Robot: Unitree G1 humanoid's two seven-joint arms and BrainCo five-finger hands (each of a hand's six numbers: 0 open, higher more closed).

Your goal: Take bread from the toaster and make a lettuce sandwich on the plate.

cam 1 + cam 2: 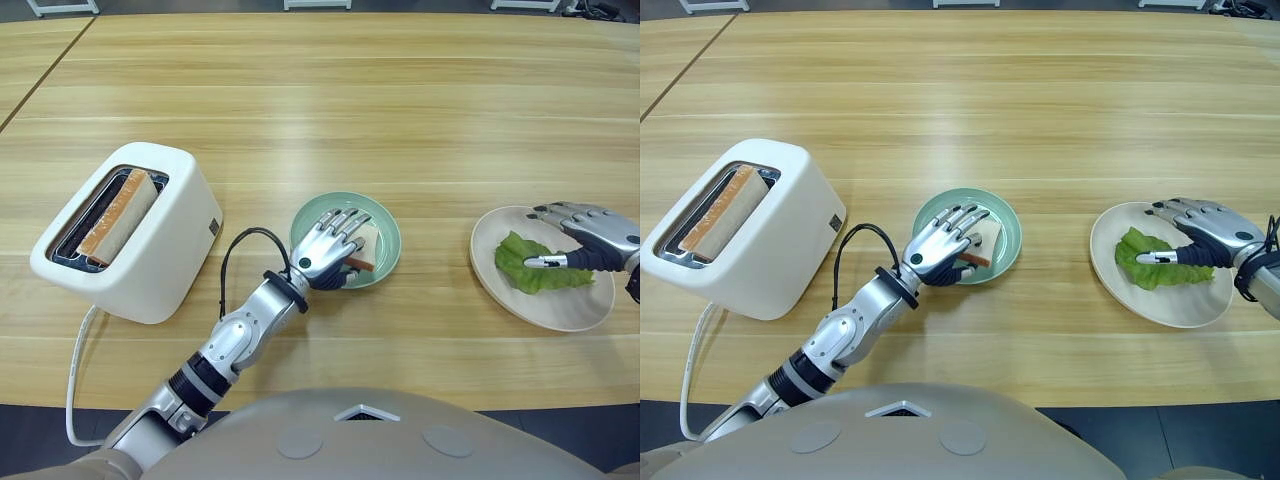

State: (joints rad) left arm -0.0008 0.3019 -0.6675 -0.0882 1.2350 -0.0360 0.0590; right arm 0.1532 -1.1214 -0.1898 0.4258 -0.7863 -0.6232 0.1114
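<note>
The right hand [592,228], open, was above the crinkled green lettuce leaf [525,268] on the round beige plate [560,310] toward the table's right edge. Leftward, the left hand [328,250] lay open over the bread slice [374,240] on the round pale-green plate [385,212].

- Light wooden desk [400,120], its grain running side to side; a dark seam [45,75] slants across its far left corner.
- White frame legs [318,4] on the dark floor [200,4] beyond.
- Dark cables [600,8], far right.
</note>
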